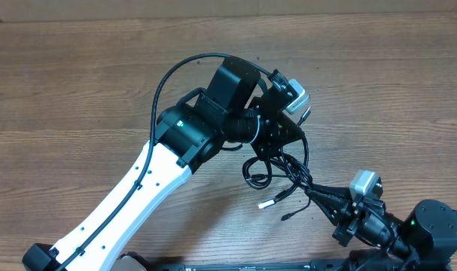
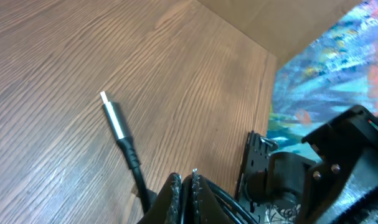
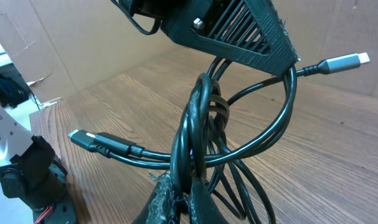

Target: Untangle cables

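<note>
Overhead: cables knotted in a small bundle toward the front right of the table, strung between both grippers. Pressed together on the strands from the far side, the left gripper; pinching the same loops from the near right, the right gripper. Sticking out free over the wood, a silver-tipped plug; jutting sideways from the tangle, a black plug.

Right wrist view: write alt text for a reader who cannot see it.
The right hand, below, and left hand, above, both grip a tangle of black cables over a wooden table. One silver plug sticks out upper right.
</note>
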